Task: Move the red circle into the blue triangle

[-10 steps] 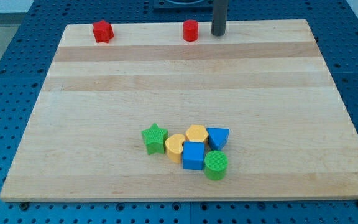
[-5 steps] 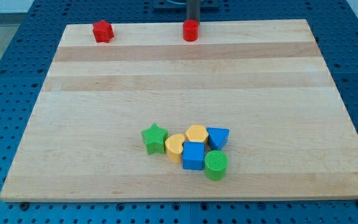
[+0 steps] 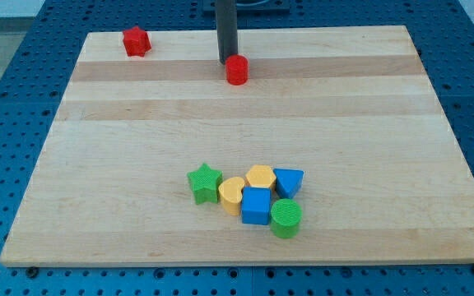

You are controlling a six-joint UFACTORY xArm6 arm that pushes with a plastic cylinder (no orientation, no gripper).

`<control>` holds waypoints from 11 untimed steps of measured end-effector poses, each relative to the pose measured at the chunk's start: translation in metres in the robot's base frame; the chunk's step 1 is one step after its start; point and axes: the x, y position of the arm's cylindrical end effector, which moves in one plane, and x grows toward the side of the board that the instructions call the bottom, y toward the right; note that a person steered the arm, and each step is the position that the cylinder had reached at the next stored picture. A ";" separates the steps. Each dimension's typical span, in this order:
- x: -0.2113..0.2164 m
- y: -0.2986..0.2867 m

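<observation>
The red circle (image 3: 236, 70) lies on the wooden board near the view's top, a little left of the middle. My tip (image 3: 226, 62) stands just above and left of it, touching or nearly touching its upper left edge. The blue triangle (image 3: 288, 181) sits far below, toward the view's bottom, at the right end of a tight cluster of blocks.
The cluster holds a green star (image 3: 205, 182), a yellow heart (image 3: 232, 195), a yellow hexagon (image 3: 261, 177), a blue square (image 3: 256, 205) and a green circle (image 3: 285, 219). A red star (image 3: 136, 41) sits at the board's top left corner.
My tip moved left along the top edge, passed behind the red circle, then came toward the view's bottom. The red circle has slid down and slightly left from the top edge.
</observation>
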 end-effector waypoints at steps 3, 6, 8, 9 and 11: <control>0.012 0.017; 0.069 0.027; 0.091 0.059; 0.107 0.069; 0.162 0.069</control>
